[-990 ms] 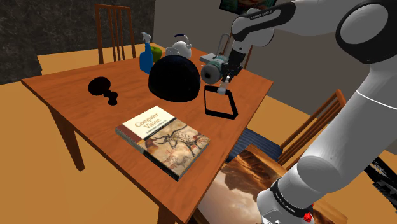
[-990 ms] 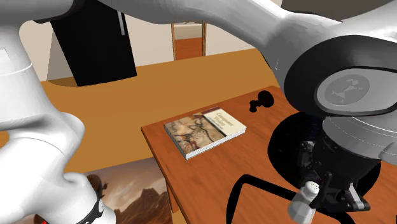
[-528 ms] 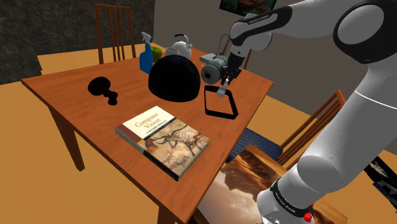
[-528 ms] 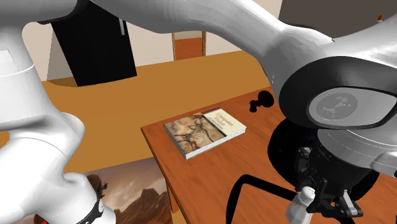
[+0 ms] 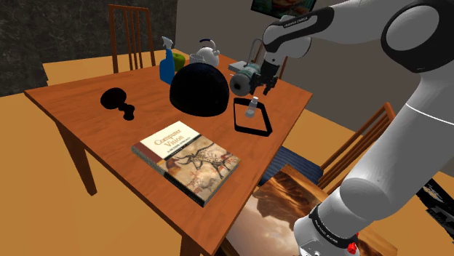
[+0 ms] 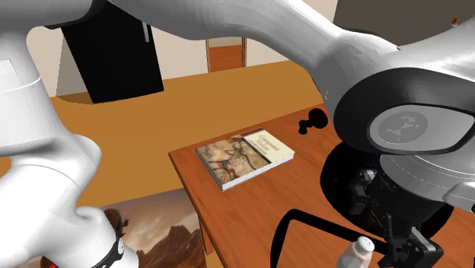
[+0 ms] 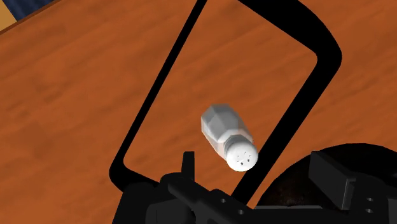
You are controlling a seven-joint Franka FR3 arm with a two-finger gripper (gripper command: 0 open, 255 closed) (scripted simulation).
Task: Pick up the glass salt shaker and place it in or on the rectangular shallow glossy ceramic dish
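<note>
Pincer [image 5: 263,87] spread wide above salt shaker [image 7: 228,135], seemingly resting in dish [image 7: 158,95]

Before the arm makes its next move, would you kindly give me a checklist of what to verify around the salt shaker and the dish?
1. Salt shaker inside the rim of the black rectangular dish: ok.
2. End effector above the dish, its fingers apart and off the shaker: ok.
3. Shaker standing upright and at rest: cannot tell.
4. Dish lying wholly on the wooden table: ok.
5. Room to pull away past the black dome beside the dish: cannot tell; a straight upward retreat looks safest.
</note>
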